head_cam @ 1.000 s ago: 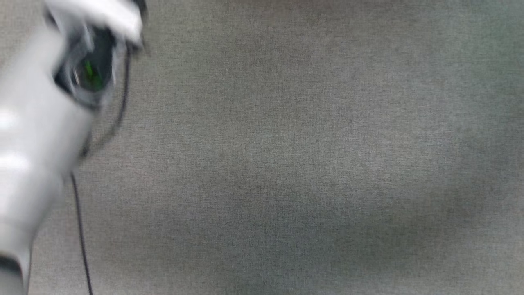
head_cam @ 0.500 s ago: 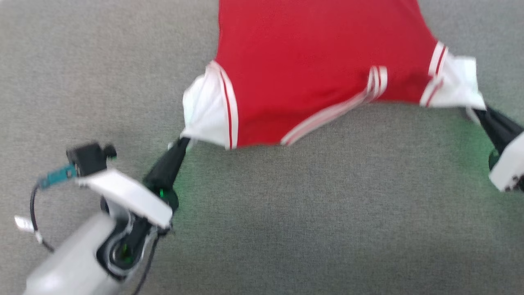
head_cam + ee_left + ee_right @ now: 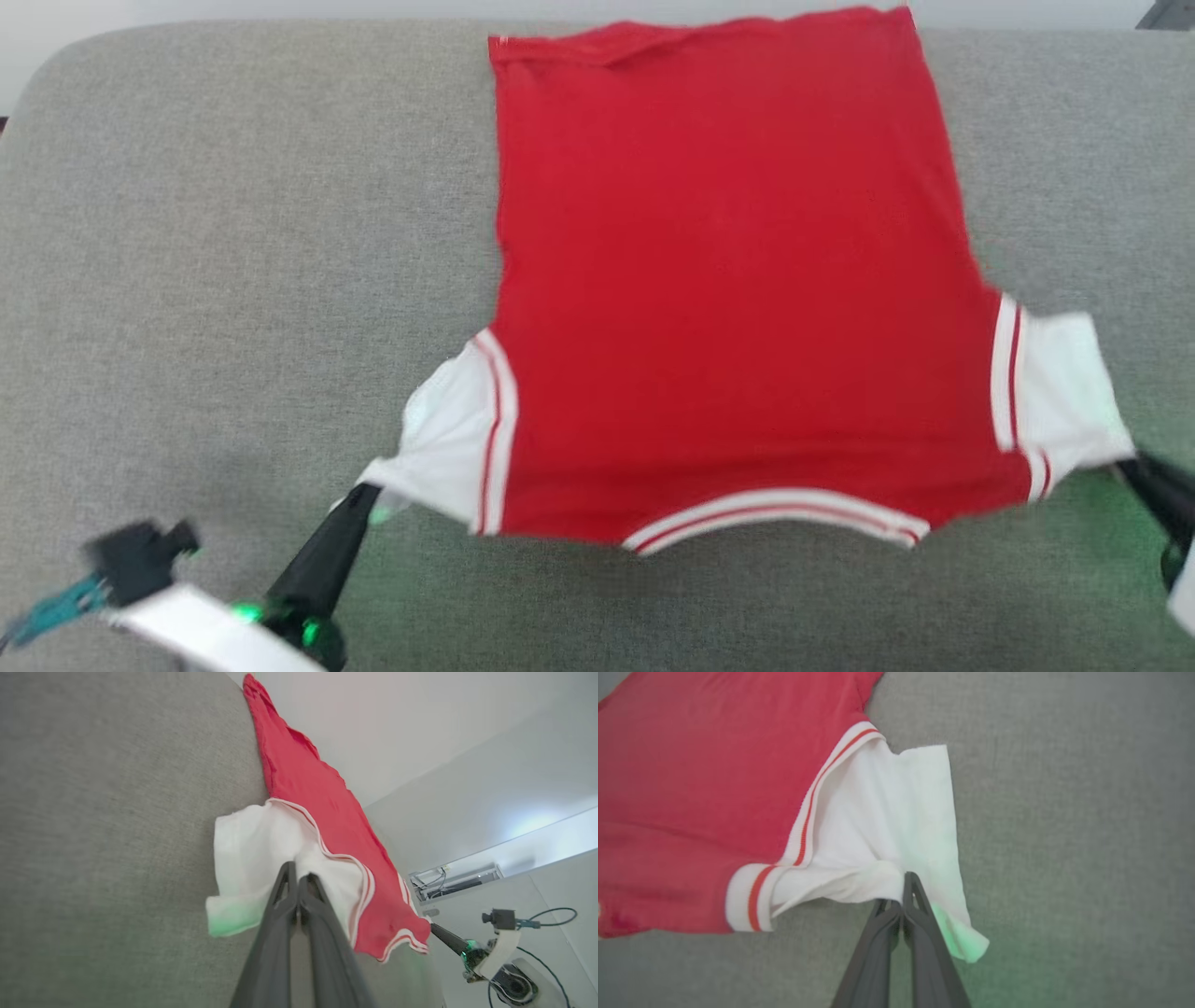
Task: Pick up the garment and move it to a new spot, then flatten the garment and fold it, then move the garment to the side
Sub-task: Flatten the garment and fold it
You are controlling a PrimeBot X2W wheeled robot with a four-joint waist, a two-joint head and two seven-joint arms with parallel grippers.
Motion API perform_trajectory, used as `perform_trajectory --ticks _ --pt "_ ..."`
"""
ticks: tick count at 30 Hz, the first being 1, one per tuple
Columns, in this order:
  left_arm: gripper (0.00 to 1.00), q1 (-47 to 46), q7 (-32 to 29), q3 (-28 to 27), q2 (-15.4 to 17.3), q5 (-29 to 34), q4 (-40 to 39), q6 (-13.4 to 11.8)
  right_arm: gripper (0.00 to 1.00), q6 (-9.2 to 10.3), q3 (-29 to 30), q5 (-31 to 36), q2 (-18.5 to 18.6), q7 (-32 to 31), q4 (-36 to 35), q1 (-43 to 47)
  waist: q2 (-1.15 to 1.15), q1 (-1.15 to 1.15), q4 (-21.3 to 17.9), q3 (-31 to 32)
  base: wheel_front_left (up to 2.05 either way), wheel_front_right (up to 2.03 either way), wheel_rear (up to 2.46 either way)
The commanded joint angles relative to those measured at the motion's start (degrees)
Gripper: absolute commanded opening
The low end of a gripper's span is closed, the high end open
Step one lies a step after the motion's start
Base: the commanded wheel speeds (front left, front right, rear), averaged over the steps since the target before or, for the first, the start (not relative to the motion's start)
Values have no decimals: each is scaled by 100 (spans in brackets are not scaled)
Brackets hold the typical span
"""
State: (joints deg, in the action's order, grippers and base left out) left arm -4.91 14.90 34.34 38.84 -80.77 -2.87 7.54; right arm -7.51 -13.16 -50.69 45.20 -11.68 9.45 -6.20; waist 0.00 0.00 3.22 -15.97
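The garment (image 3: 728, 280), a red T-shirt with white striped sleeves, lies spread on the grey cushion, its hem at the far edge and its collar toward me. My left gripper (image 3: 366, 495) is shut on the white left sleeve (image 3: 261, 854), fingers pinched together in the left wrist view (image 3: 295, 877). At the lower right, my right gripper (image 3: 1125, 467) is shut on the other white sleeve (image 3: 896, 821), its tips (image 3: 906, 882) closed on a fold of the cloth.
The grey fabric cushion (image 3: 233, 233) has a rounded far left corner and a far edge just behind the shirt's hem. A pale wall (image 3: 420, 728) rises beyond it. Bare cushion lies on both sides of the shirt.
The head camera has swung up, bringing the whole shirt and the cushion's far edge into view. Both grippers stay shut on the sleeves, and the shirt now lies stretched out flatter.
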Motion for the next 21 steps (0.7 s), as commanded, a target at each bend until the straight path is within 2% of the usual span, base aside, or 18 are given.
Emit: perform_trajectory --ticks 1,5,10,15,21 --pt "0 219 41 -170 14 89 -99 -14 0 6 130 32 -4 -107 -124 239 0 0 -21 16 0 0 0" --pt "0 856 41 -519 -27 348 -430 -14 0 7 735 175 -160 -481 -712 959 0 0 -29 54 0 0 0" --pt "0 785 42 -414 -196 669 -269 -14 0 7 1230 556 -604 -867 -1153 1239 0 0 10 64 0 0 0" --pt "0 360 5 7 -397 758 382 -14 0 3 939 963 -976 -1255 -1055 1026 0 0 30 93 0 0 0" --pt "0 -74 -2 510 -624 735 1137 -14 0 3 679 1191 -1160 -1404 -644 920 0 0 70 68 0 0 0"
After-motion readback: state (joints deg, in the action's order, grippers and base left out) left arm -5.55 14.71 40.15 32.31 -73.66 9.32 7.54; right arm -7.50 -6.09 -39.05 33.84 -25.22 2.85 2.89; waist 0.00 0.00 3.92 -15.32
